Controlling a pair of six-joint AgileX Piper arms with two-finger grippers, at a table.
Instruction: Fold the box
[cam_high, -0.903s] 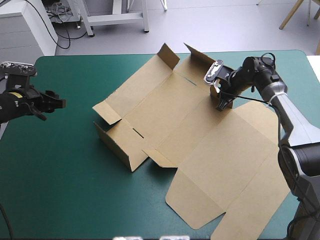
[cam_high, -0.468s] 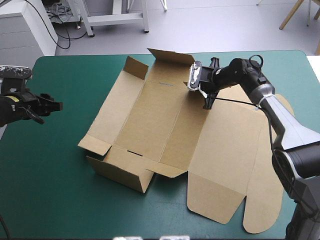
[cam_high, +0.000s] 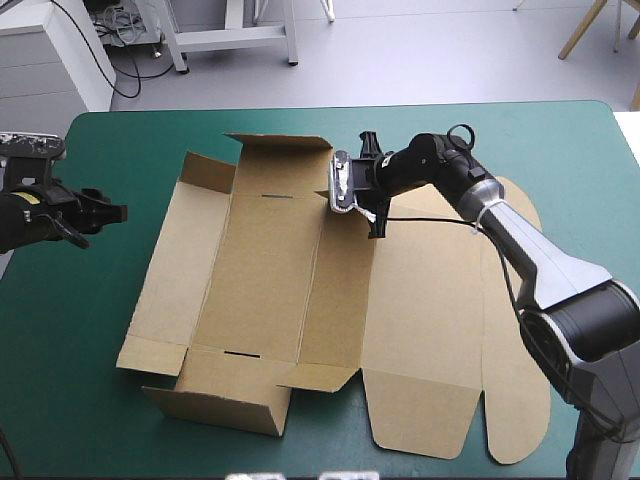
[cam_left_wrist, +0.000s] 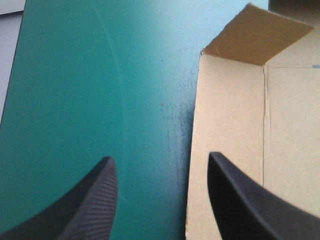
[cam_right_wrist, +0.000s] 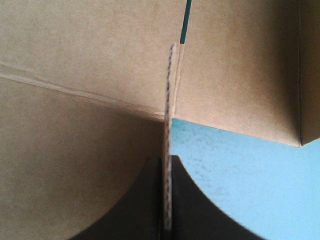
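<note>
The box (cam_high: 270, 270) lies open across the middle of the high view, reaching from left of centre to the lower right. It is a cut brown sheet, partly raised. One wall stands up along its lower-left edge, a flap stands at its top edge near the upper centre, and a small corner flap tilts up at its upper left. The broad lid panel with rounded tabs lies flat toward the lower right. The right gripper (cam_high: 376, 218) is at the box's upper part, just right of centre, and its arm comes in from the right of the frame. In the right wrist view the right gripper (cam_right_wrist: 166, 162) has its black fingers clamped on a thin upright edge of the box (cam_right_wrist: 90, 50), which shows edge-on between them, with teal-green cover (cam_right_wrist: 240, 180) beside it. The left gripper (cam_high: 112, 212) hovers at the left edge of the high view, over the teal-green cover (cam_high: 100, 420) and apart from the box's left edge. In the left wrist view the left gripper (cam_left_wrist: 161, 157) has its fingers spread apart. Bare cover (cam_left_wrist: 100, 75) shows ahead of them, and the box's edge and corner flap (cam_left_wrist: 235, 125) lie ahead of one finger.
</note>
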